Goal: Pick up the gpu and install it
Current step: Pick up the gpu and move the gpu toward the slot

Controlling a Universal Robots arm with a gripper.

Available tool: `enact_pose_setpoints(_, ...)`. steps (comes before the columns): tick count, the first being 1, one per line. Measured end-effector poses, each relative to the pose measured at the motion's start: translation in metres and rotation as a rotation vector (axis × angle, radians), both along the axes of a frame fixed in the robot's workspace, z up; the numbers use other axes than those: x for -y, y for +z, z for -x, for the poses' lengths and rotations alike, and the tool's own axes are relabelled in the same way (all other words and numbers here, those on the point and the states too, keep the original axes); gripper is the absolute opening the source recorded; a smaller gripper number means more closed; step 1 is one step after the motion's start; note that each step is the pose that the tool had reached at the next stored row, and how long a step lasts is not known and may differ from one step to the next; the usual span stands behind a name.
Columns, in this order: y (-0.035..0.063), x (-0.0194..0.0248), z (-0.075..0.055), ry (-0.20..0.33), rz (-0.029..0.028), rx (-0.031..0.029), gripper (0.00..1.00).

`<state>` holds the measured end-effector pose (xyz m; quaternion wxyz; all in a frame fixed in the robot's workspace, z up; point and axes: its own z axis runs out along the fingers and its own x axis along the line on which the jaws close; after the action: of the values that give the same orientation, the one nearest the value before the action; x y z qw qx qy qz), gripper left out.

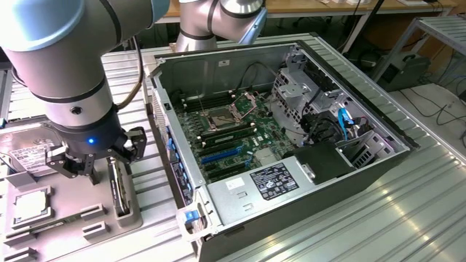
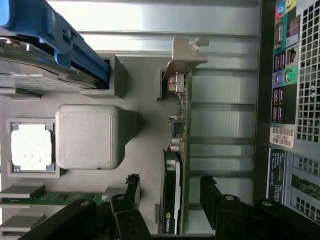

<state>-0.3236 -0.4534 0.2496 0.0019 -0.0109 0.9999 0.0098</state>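
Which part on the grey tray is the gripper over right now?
The gpu, standing on edge, straddled by the open gripper; CPU, RAM stick and hard drive sit farther off.

This looks like a robot lab or a workshop. A big grey robot arm (image 1: pixel 69 82) stands over a ribbed metal table (image 1: pixel 407 218). An open computer case (image 1: pixel 218 68) lies on it with its insides showing. A grey tray (image 1: pixel 69 199) holds loose computer parts — the gpu (image 1: pixel 117 188) is one. Behind are a wooden desk (image 1: pixel 328 6) and cables (image 1: pixel 429 103) on the floor.
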Motion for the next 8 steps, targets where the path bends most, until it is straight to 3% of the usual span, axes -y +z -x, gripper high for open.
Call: enact_pose_setpoints(8,-0.0129,-0.0016,0.000,0.000,0.0010,-0.0047,0.60)
